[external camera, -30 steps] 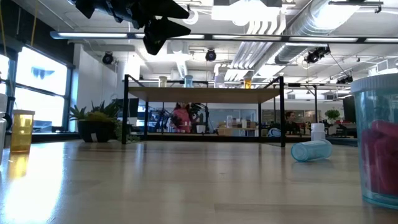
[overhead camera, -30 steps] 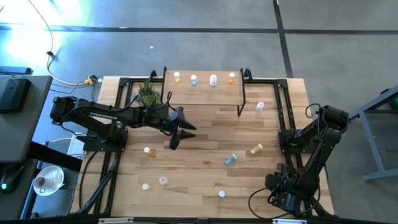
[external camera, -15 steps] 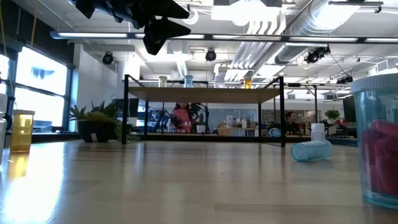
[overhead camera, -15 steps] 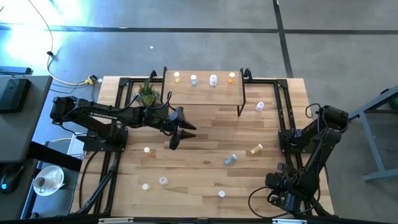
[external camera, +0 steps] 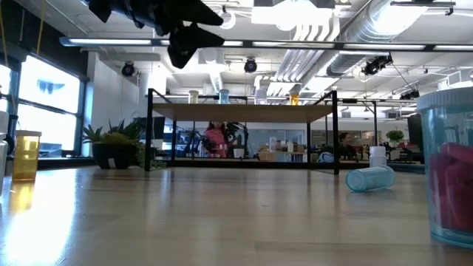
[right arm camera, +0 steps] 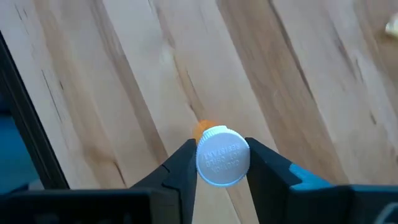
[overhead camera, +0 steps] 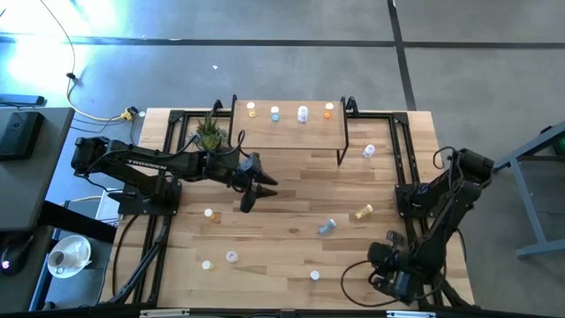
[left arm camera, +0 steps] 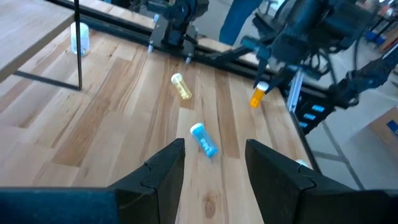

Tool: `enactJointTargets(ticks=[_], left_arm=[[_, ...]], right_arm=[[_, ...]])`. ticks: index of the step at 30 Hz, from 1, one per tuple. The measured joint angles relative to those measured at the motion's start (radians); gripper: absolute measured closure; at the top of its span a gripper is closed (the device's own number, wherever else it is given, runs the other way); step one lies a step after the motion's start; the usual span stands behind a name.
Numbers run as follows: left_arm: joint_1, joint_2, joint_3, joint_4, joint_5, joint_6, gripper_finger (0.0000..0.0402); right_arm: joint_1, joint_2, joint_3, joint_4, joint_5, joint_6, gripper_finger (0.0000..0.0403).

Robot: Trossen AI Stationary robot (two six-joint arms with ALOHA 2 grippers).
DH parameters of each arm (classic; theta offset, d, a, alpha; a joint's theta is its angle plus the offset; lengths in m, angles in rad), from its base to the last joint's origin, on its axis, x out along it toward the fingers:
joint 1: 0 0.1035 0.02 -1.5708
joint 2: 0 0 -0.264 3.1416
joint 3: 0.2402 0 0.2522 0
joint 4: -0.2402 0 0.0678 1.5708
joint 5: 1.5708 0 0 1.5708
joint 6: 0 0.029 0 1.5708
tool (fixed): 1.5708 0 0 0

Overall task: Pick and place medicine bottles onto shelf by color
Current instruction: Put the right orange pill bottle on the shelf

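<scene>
Four white-capped medicine bottles (overhead camera: 290, 112) in row on my light wood shelf (overhead camera: 287, 132); small green potted plant (overhead camera: 210, 134) left of it.

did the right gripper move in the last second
Yes. In the high view the right gripper, shut on an orange bottle, has shifted left, away from the table edge and towards the lying yellow bottle.

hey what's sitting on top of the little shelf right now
Four small bottles stand in a row along the far edge of the shelf: a yellow bottle, a blue bottle, a pale bottle and an orange bottle. Nothing covers them; the rest of the top is bare.
</scene>
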State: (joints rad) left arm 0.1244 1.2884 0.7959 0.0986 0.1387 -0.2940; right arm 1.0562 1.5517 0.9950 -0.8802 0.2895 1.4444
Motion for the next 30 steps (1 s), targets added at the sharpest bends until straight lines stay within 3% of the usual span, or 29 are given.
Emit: enactJointTargets(ticks=[14,21,30], left_arm=[[0.065,0.0,0.0,-0.153,0.022,0.119,0.0243],[0.114,0.0,0.0,-0.225,0.207,0.201,0.0243],[0.159,0.0,0.0,-0.245,0.222,0.219,0.0243]], right_arm=[[-0.271,0.0,0.163,-0.071,0.132,-0.33,0.0296],[-0.438,0.0,0.256,-0.139,0.164,-0.517,0.0295],[-0.666,0.0,0.42,-0.187,0.166,-0.842,0.0295]])
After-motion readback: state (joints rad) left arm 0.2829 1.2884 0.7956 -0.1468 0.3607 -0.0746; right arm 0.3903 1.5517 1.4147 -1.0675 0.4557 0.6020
